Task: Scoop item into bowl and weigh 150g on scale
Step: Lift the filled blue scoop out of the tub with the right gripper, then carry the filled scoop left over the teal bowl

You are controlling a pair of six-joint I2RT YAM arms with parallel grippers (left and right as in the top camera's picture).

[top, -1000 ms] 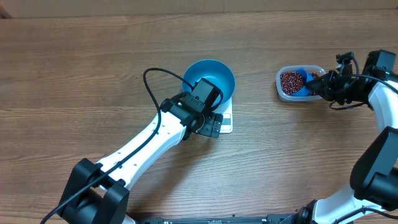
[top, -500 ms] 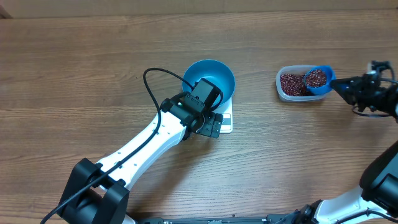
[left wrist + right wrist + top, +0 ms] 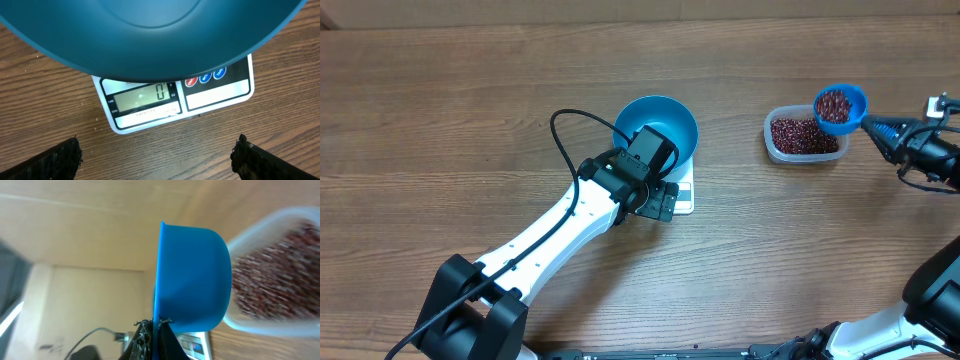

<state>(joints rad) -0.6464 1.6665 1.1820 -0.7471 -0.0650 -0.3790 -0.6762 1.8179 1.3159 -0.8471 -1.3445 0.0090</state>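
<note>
Beans (image 3: 803, 134) are heaped in a tub (image 3: 775, 150) at the table's (image 3: 470, 100) 3 o'clock side, and a further load is seen in a scoop (image 3: 840, 106) held mouth-up over the tub's 1 o'clock corner. The scoop's long axis is laid from cup to handle toward 4 o'clock. There the handle is clamped in the right gripper (image 3: 882, 128), jaws closed tight, though the wrist view is blurred and the grip is only probably at the handle's end.

Well apart, toward 9 o'clock, the bowl (image 3: 670, 118) is set on the scale (image 3: 685, 195). No beans can be made out in it. The display (image 3: 145, 97), read as zero, is turned toward 6 o'clock. The left gripper (image 3: 160, 162) is held over that edge, spread wide, with nothing gripped.
</note>
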